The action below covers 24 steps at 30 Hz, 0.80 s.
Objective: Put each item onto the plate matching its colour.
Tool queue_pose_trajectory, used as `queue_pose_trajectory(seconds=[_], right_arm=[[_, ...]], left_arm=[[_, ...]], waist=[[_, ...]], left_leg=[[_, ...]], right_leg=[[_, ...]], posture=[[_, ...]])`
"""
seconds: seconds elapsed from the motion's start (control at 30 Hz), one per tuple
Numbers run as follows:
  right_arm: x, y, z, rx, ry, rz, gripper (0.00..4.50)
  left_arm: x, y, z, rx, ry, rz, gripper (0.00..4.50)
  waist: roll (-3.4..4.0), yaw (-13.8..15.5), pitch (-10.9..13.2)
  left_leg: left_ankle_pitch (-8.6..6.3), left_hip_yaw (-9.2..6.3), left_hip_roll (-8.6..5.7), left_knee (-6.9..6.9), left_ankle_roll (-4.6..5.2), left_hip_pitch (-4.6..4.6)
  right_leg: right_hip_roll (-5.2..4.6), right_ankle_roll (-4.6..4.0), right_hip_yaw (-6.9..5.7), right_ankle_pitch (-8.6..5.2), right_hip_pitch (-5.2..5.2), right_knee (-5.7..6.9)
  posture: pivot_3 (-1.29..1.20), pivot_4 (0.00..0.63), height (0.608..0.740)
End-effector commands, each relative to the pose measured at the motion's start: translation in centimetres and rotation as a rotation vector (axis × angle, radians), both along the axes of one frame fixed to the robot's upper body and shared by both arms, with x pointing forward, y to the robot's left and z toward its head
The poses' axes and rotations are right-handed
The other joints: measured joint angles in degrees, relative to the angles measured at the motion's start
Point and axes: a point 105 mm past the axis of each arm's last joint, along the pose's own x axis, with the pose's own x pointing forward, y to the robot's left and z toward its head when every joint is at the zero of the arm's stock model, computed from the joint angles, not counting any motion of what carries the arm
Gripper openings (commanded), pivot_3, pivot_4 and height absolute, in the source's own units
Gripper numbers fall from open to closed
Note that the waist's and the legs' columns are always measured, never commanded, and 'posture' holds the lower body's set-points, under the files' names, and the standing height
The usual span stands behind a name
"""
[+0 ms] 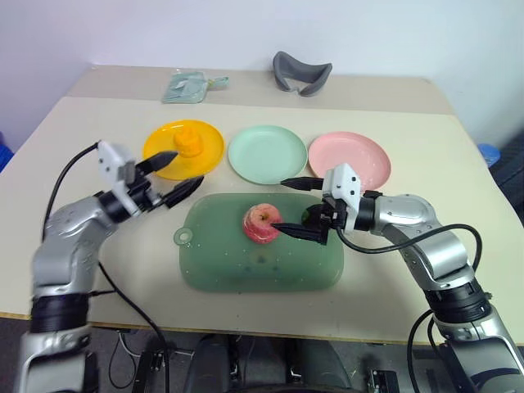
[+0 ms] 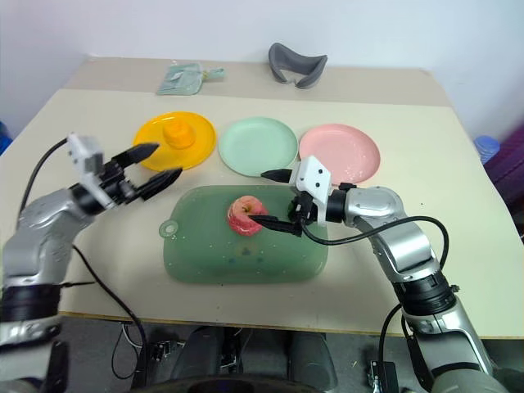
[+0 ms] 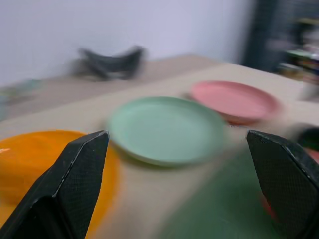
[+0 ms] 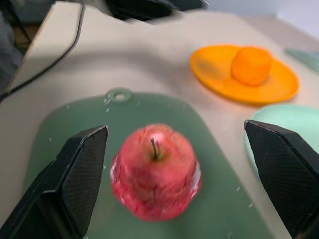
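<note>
Three plates in a row: the yellow plate (image 1: 183,147) holds the orange fruit (image 1: 189,140), just ahead of the wide-open, empty left gripper (image 1: 175,175); the green plate (image 1: 267,153) and pink plate (image 1: 349,160) are bare. The dark green tray (image 1: 260,243) holds one red apple (image 1: 260,223) — it sits just beyond the fingertips of the wide right gripper (image 1: 288,206), ungripped — and a dark ball (image 1: 309,218), partly hidden behind that claw
</note>
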Motion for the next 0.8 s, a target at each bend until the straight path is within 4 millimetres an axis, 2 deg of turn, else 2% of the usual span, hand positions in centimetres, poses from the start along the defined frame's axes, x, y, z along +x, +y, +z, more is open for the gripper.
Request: queue_pose_trajectory(seconds=[0.03, 0.27, 0.37, 0.53, 0.8], right_arm=[[0.0, 0.4, -0.3, -0.036, 0.003, 0.022, 4.5], [0.3, 1.0, -1.2, -0.05, 0.052, 0.046, 4.5], [0.4, 1.4, -1.4, -0.052, 0.059, 0.051, 4.5], [0.6, 1.8, -1.8, -0.062, 0.077, 0.053, 4.5], [0.6, 2.2, -1.9, -0.068, 0.087, 0.059, 4.5]], left_arm=[[-2.6, 0.7, 1.4, 0.046, -0.012, -0.11, 4.49], [-6.1, 2.7, -0.2, 0.221, 0.093, -0.23, 4.49], [-6.2, 3.0, 0.0, 0.216, 0.086, -0.224, 4.49], [-6.4, 2.2, -0.4, 0.19, 0.081, -0.225, 4.49], [-6.8, 2.3, -0.8, 0.203, 0.09, -0.234, 4.49]], waist=[[0.01, 0.03, 0.0], [0.04, -0.02, 0.02], [0.05, 0.12, 0.03], [0.05, 0.01, 0.03], [0.05, 0.0, 0.03]], left_leg=[[0.0, -0.01, 0.0, 0.0, 0.0, 0.0], [-0.01, -0.01, 0.0, -0.04, 0.0, 0.0], [-0.01, -0.01, 0.0, -0.04, 0.0, -0.01], [-0.02, -0.04, 0.0, -0.05, 0.01, -0.01], [-0.02, -0.06, 0.0, -0.05, 0.02, -0.01]], right_leg=[[0.0, 0.0, 0.0, 0.0, 0.0, 0.01], [-0.03, -0.02, 0.02, -0.01, -0.06, -0.01], [-0.03, -0.03, 0.01, -0.01, -0.06, -0.01], [-0.04, -0.03, 0.04, -0.01, -0.06, 0.0], [-0.03, -0.03, 0.05, -0.01, -0.08, 0.0]], posture=[[0.0, 0.15, 0.74], [0.0, 0.15, 0.74], [0.0, 0.15, 0.74], [0.0, 0.15, 0.74], [0.0, 0.15, 0.74]])
